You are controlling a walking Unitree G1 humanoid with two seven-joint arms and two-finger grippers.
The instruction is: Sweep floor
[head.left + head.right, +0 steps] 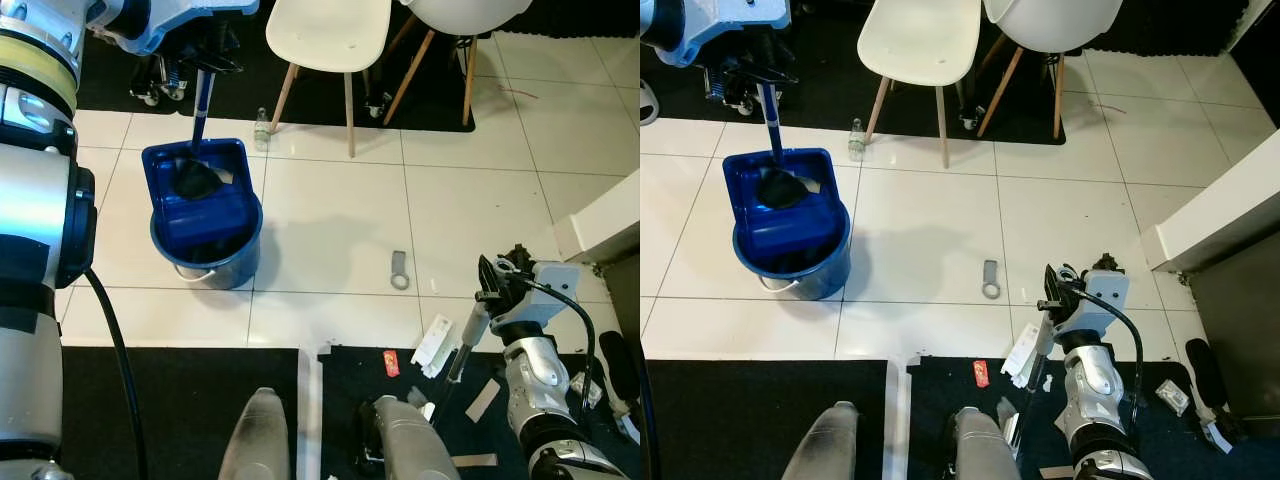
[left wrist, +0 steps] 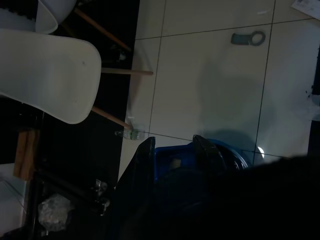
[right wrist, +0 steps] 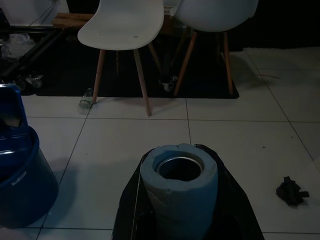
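Observation:
My left gripper (image 1: 203,52) is up at the far left, shut on the thin blue handle (image 1: 200,108) of a blue dustpan (image 1: 197,195). The pan stands tipped into a blue bucket (image 1: 218,262) with dark debris inside it. Low on the right, my right gripper (image 1: 493,292) is shut on the broom handle (image 1: 463,350), which slants down toward the black mat. In the right wrist view that handle is a grey foam-wrapped tube (image 3: 179,187) between the black fingers (image 3: 131,200).
On the tiles lie a grey ring-ended tool (image 1: 400,270), white paper (image 1: 433,344) and a black scrap (image 3: 290,191). A red wrapper (image 1: 391,363) and tan bits (image 1: 483,399) lie on the black mat. White chairs (image 1: 330,35) and a plastic bottle (image 1: 262,128) stand behind.

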